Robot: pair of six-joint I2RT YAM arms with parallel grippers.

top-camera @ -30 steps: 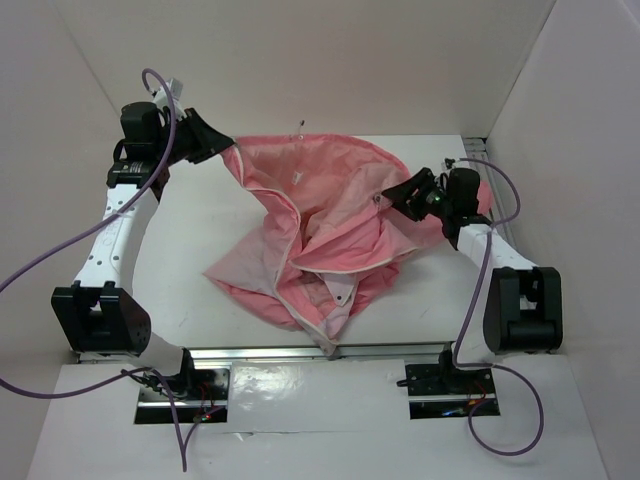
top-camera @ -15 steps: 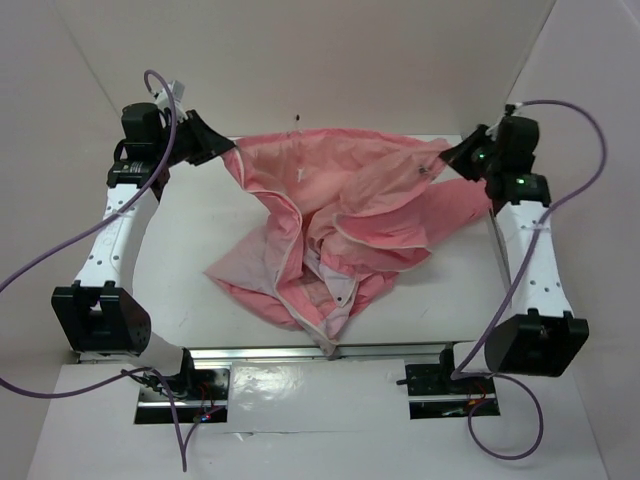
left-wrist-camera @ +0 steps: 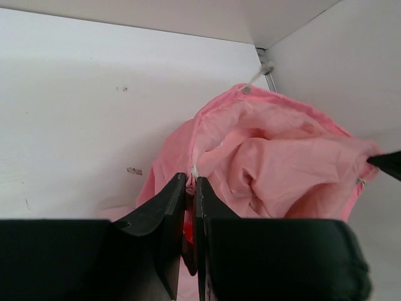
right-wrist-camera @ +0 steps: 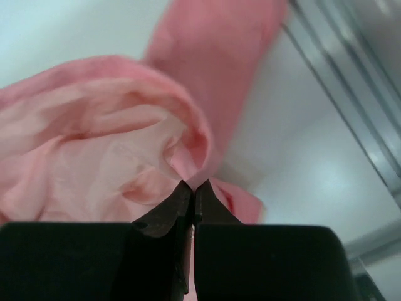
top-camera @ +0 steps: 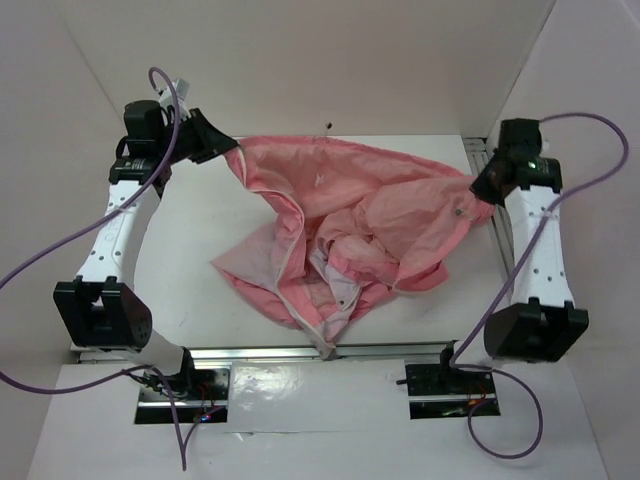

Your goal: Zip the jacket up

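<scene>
Fingers of the left gripper [left-wrist-camera: 190, 179] are pressed together on a pale edge of the jacket [left-wrist-camera: 276, 163], with a thin fold of fabric pinched between them. Seen from above, the left gripper [top-camera: 233, 154] is placed at the garment's far left corner. The right gripper [right-wrist-camera: 193, 187] is likewise clamped on pink cloth, which is bunched just above its tips. From above, the right gripper [top-camera: 478, 193] is found at the garment's far right corner, close to the right wall [top-camera: 590, 120]. Between the two holds the jacket [top-camera: 360, 210] is spread across the back of the table [top-camera: 190, 250]. The rest is left crumpled toward the near edge. The paler lining [top-camera: 243, 265] is turned up on the left, and the light-coloured zipper [top-camera: 305, 318] can be traced through the folds, not joined.
</scene>
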